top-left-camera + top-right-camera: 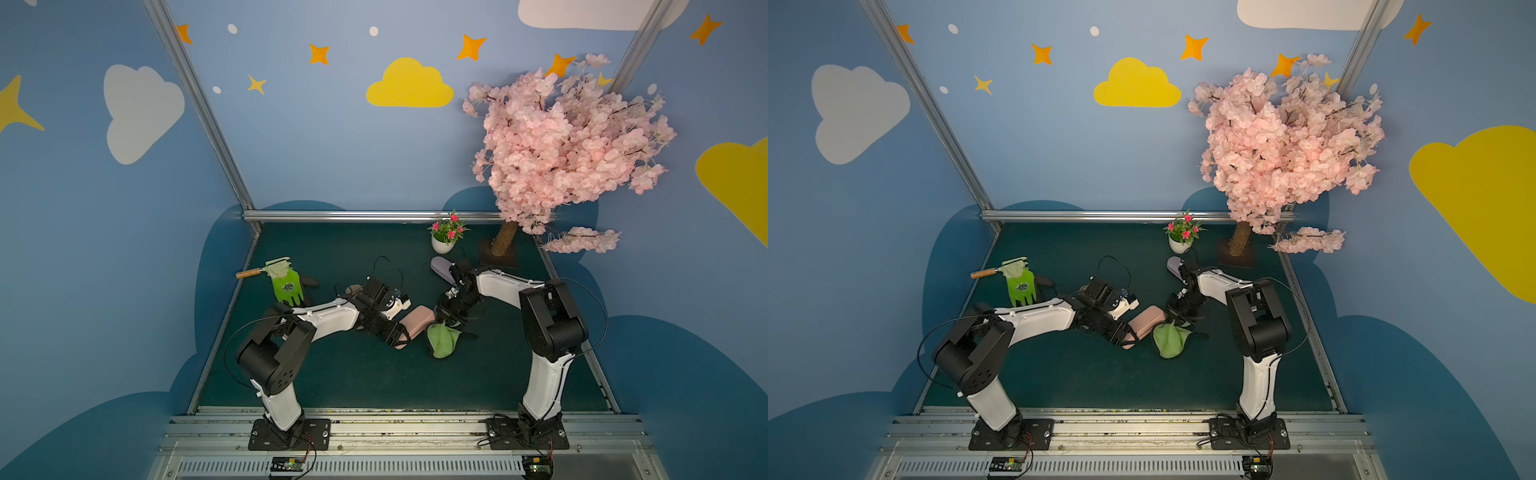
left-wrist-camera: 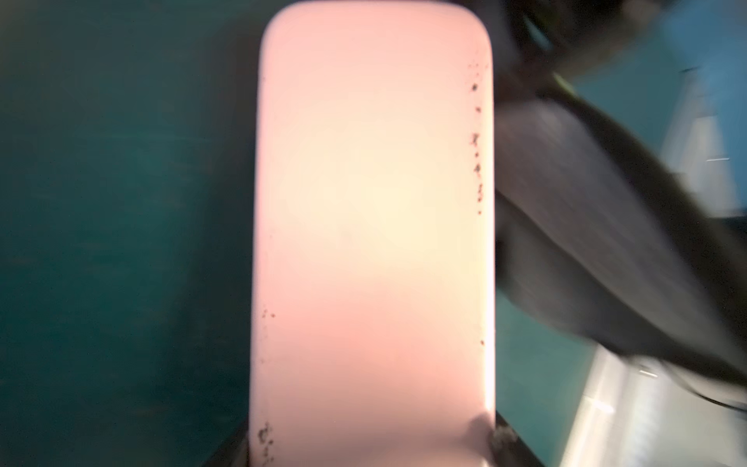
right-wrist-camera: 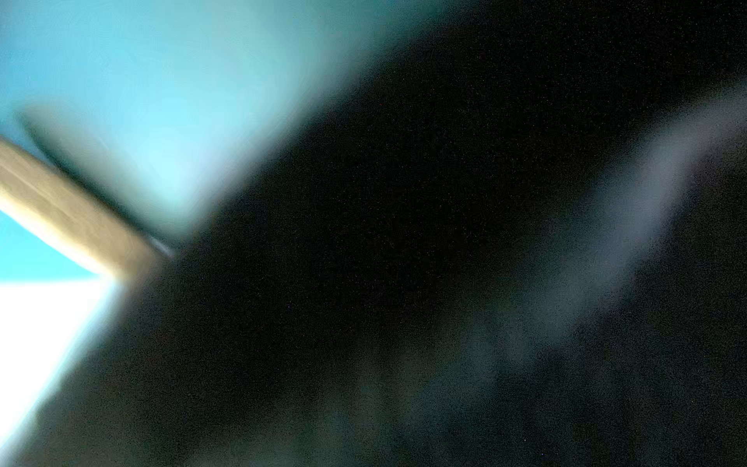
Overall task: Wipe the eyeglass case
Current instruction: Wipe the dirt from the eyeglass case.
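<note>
Eyeglass case (image 1: 419,319), pink, at the centre of the table (image 1: 353,374), near end clamped by the left gripper (image 1: 400,338). Right gripper (image 1: 445,318) just right of it, jaws together, apparently pinching the green cloth (image 1: 441,341). Wiping in hand. Dark specks (image 2: 477,141) line one edge; next, drag cloth along it.

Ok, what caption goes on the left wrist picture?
Pink eyeglass case, dark specks along its edges, against the green table.

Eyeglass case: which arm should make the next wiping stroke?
Right, probably. The right gripper is shut on the green cloth right beside the eyeglass case. The left gripper grips the case's end, steadying it.
</note>
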`<state>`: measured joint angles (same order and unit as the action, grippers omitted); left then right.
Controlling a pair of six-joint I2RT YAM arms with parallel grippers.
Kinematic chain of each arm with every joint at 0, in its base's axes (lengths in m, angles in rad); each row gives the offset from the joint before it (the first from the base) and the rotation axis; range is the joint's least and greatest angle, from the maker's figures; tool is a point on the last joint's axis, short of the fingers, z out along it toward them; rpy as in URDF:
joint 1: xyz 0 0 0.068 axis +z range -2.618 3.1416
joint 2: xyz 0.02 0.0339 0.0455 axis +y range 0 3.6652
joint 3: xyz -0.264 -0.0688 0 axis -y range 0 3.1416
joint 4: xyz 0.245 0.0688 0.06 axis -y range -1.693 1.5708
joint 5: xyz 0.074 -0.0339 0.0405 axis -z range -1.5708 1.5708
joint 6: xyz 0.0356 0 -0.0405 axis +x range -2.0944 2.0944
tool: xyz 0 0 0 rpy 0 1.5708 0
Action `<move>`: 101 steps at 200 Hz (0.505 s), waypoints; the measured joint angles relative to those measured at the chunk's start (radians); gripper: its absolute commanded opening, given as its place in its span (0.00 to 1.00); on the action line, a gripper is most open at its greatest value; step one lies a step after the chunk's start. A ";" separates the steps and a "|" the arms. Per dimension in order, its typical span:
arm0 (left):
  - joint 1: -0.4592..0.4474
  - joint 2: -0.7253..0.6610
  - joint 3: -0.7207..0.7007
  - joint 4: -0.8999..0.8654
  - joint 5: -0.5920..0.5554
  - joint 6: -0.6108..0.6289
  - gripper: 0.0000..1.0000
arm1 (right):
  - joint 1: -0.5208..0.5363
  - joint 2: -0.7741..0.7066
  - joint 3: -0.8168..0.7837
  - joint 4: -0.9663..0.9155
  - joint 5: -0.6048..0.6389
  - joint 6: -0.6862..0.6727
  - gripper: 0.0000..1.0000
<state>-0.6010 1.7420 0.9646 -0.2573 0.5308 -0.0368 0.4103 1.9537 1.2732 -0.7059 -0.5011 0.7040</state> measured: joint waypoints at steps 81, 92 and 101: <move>0.070 0.125 0.081 -0.177 0.209 -0.138 0.03 | 0.268 -0.080 0.016 -0.043 0.101 -0.007 0.00; 0.083 0.139 0.093 -0.154 0.220 -0.151 0.03 | 0.302 -0.120 0.019 -0.093 0.083 -0.016 0.00; 0.090 0.149 0.100 -0.137 0.228 -0.158 0.03 | 0.322 -0.143 0.036 -0.131 0.065 -0.026 0.00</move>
<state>-0.5110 1.8912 1.0641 -0.3943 0.7586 -0.1951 0.7326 1.8111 1.3094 -0.8371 -0.4358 0.6781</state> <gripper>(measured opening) 0.710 0.118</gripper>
